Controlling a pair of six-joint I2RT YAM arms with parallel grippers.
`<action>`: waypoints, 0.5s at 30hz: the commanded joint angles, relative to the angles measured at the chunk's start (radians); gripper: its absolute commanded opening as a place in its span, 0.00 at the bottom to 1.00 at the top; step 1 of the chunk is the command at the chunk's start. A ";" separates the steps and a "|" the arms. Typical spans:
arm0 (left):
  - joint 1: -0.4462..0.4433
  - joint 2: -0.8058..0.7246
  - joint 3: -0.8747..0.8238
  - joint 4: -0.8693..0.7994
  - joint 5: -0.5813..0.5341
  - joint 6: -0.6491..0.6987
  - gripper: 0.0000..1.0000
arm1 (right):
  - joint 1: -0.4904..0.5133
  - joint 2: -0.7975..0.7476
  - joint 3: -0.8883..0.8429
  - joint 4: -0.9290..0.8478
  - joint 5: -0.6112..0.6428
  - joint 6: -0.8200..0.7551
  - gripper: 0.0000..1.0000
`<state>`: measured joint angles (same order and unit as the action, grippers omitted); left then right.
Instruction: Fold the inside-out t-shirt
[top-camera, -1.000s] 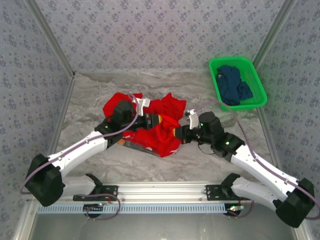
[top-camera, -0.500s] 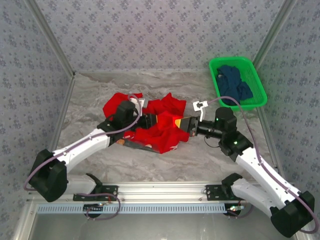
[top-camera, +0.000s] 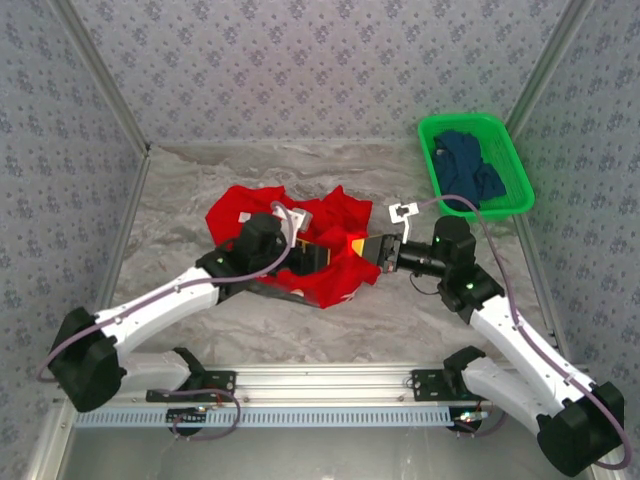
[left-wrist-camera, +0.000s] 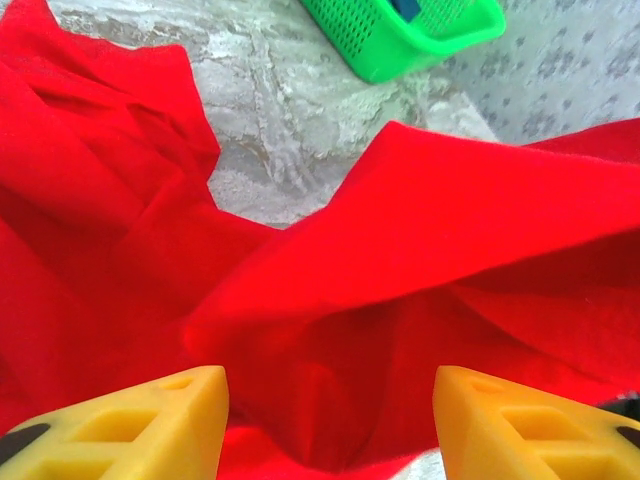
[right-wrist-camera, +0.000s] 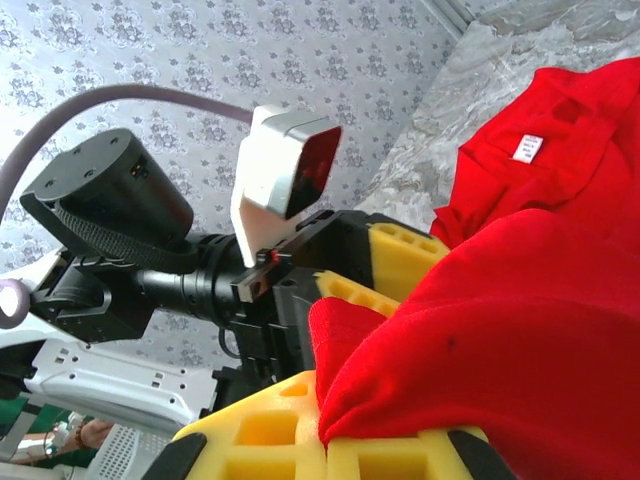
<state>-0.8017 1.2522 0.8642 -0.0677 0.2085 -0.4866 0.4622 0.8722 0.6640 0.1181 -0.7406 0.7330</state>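
t-shirt (top-camera: 335, 280): bright red, crumpled, mid table (top-camera: 200, 170), white tag (right-wrist-camera: 527, 147) showing | L gripper (left-wrist-camera: 330, 405): jaws spread wide, red cloth bunched betw them | R gripper (right-wrist-camera: 330, 430): pressed together, pinching shirt fold

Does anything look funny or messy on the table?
Yes. The red t-shirt lies in a crumpled heap in the middle of the table, not flat. Its white neck label is showing, so it looks inside out. The right gripper pinches one bunched edge in its jaws.
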 joint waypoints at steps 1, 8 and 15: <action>-0.009 0.062 0.076 -0.089 -0.082 0.060 0.59 | -0.006 -0.009 -0.010 0.037 -0.041 -0.021 0.00; -0.008 0.228 0.158 -0.032 0.054 0.079 0.67 | -0.013 -0.048 -0.051 0.031 -0.051 -0.029 0.00; 0.031 0.192 0.103 0.244 0.396 -0.034 0.15 | -0.113 -0.145 -0.091 -0.106 -0.032 -0.070 0.00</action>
<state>-0.7982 1.5139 0.9958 -0.0223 0.3874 -0.4591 0.3946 0.7734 0.5877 0.0685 -0.7650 0.6891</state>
